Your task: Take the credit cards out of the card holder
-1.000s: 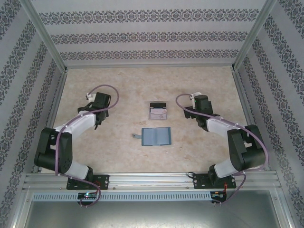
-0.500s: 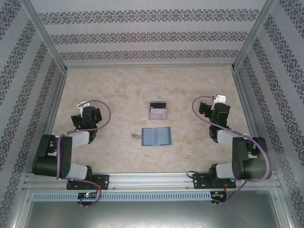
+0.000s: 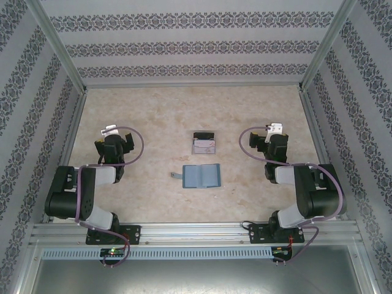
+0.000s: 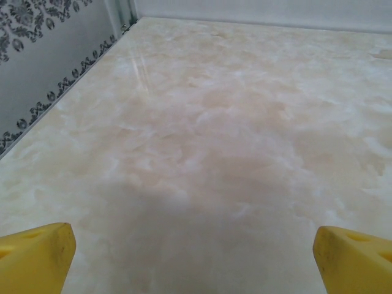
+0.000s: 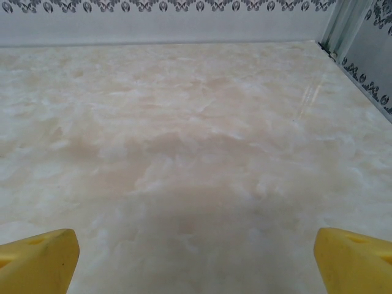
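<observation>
top view, card holder: there's the card holder (image 3: 202, 176), dead centre of the table (image 3: 153, 110), lying open like a book, grey-blue inside up, strap tab (image 3: 176, 176) sticking out at 9 o'clock.
top view, cards: at 12 o'clock from the holder, just apart from it, a small tray (image 3: 204, 145) holds the cards (image 3: 204, 147), with something black at its far end and pale ones nearer.
top view, left side: the left pincer (image 3: 111, 133) hangs well off at 10 o'clock from the holder, nothing in it.
top view, right side: the right pincer (image 3: 275, 132) mirrors it at 2 o'clock, well clear of the tray.
left wrist view: yellow fingertips (image 4: 37, 257) sit at the two bottom corners, spread wide apart over bare marbled table; the patterned wall (image 4: 49, 61) runs off at 10 o'clock.
right wrist view: same story, fingertips (image 5: 37, 260) spread wide, gripping nothing, with the table's far corner at 1 o'clock.
</observation>
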Tool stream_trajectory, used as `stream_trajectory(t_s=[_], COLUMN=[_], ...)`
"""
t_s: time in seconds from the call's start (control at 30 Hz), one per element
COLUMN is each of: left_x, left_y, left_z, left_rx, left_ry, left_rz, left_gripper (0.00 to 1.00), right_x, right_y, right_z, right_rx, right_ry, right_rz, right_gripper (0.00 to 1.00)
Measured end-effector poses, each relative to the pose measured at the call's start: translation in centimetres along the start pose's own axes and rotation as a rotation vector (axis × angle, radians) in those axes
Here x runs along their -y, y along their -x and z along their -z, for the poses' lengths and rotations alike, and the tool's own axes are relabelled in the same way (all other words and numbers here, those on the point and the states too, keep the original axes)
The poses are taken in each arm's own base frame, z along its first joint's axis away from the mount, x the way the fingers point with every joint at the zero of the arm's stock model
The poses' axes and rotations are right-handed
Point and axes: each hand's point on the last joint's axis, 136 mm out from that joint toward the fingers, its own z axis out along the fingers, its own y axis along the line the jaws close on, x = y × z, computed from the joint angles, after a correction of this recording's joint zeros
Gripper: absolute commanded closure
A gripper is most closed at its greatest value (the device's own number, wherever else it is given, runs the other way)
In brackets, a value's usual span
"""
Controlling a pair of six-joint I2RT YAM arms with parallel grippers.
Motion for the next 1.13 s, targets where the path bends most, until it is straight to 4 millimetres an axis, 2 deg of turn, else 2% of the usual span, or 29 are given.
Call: stream_trajectory(t_s=[0.1,0.47,0.63,1.13], left_x=[0.9,1.9,2.0,2.1], left_y=[-0.1,0.1,-2.0,-1.3], left_z=[-0.2,0.0,0.1,0.1], left_rx=[-0.001,0.036,0.019,0.051], left_ry=[-0.034,-0.101,-0.118,-0.121], left_rz=[-0.027,-0.048,-0.068,-0.063], left_gripper=[0.0,0.0,0.0,0.0], right_x=[0.0,0.0,0.0,0.0], right_y=[0.3,0.4,0.4,0.4], right_z=[0.0,0.0,0.0,0.0], right_rx=[0.01,0.018,0.019,0.019], right_ry=[0.0,0.001,0.001,0.002], right_rz=[-0.001,-0.002,-0.002,0.001], right_gripper=[0.02,0.02,0.02,0.02])
